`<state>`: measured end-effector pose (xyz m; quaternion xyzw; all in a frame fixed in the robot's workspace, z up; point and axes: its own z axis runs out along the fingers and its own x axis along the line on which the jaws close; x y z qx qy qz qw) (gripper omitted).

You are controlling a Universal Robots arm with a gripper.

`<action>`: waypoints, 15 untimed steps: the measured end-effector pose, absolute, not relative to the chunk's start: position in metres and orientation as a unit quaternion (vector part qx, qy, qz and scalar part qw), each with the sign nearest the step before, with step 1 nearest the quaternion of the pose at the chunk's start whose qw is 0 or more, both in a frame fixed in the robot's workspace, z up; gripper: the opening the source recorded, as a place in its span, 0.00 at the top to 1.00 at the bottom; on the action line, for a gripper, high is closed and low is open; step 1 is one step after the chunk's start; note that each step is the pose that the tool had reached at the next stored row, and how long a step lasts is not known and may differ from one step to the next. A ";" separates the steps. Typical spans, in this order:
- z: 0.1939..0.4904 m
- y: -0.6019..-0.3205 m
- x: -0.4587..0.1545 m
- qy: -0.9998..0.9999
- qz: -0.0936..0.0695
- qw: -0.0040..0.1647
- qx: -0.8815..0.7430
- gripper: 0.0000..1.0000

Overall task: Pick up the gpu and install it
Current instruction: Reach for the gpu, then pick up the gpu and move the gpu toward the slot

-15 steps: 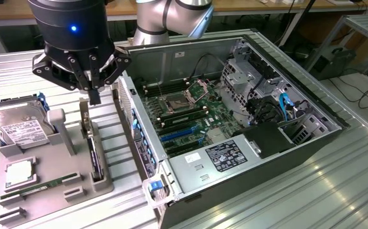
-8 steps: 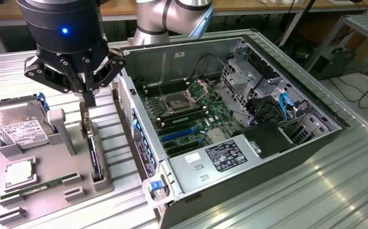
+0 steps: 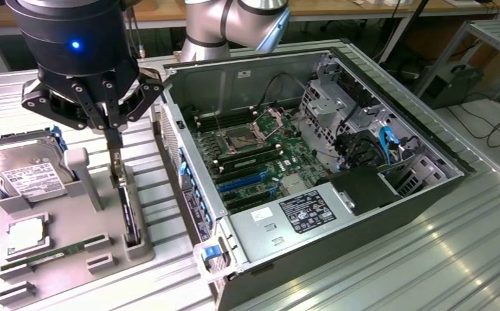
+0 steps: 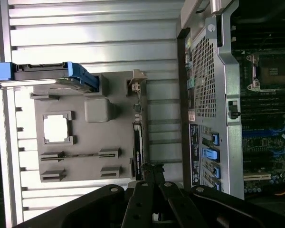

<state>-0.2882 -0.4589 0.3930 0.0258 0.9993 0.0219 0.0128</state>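
The gpu (image 3: 128, 210) stands edge-on as a dark slab in a slot of the grey holder (image 3: 76, 214), its silver bracket at the far end. My gripper (image 3: 114, 139) hangs above the card's far end, its fingers drawn together with nothing between them and clear of the card. In the wrist view the gpu (image 4: 138, 137) runs along the holder (image 4: 114, 137), and my gripper (image 4: 149, 167) shows just beside its near end. The open computer case (image 3: 259, 55) lies at the exterior view's right, with blue slots (image 3: 241, 183) on its motherboard.
The holder also carries a hard drive (image 3: 24, 172), a CPU (image 3: 26, 234) and a RAM stick (image 3: 50, 254). The case wall (image 4: 206, 95) rises close beside the holder. Everything rests on a ribbed metal table (image 3: 423, 259).
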 end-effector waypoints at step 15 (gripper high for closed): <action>0.393 -0.459 -0.289 0.999 0.022 0.013 0.026 0.89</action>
